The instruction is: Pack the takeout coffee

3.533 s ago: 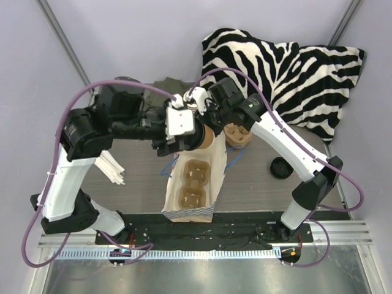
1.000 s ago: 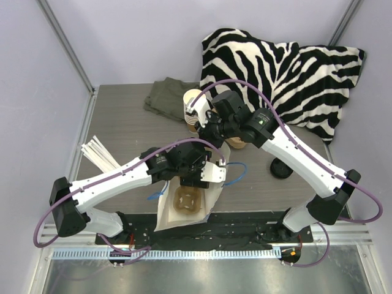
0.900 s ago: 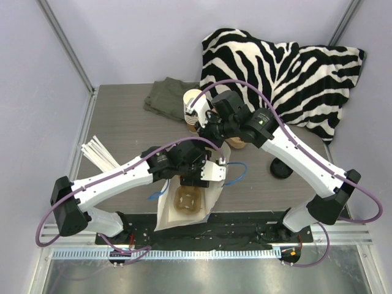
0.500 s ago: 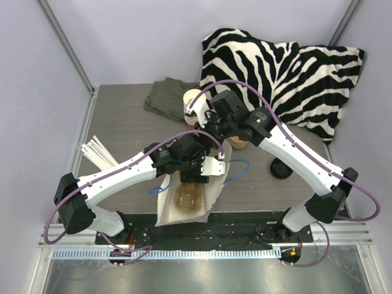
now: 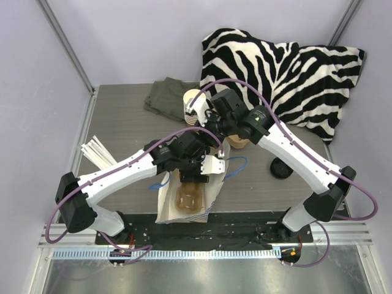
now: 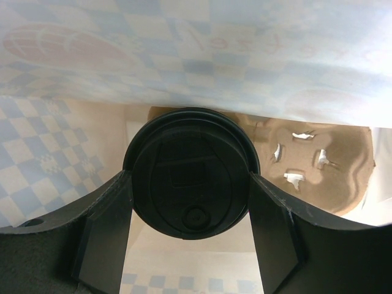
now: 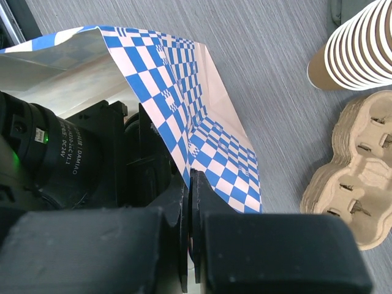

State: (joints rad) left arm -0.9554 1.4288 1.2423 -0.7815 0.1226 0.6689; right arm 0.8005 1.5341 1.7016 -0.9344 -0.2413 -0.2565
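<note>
Progress looks late: your left claw grips the takeout coffee inside the checked bag, centre of the wrist view, above the cardboard carrier; your right claw pinches the bag's edge. Seating and release remain.

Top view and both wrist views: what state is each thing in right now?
takeout coffee: lidded, held inside the paper bag
left gripper: closed on the takeout coffee
right gripper: shut on the paper bag's edge
paper bag: open
bagged carrier: visible slots empty
spare carrier: empty
loose lid: on the table, capping nothing
cup stack: nested
</note>
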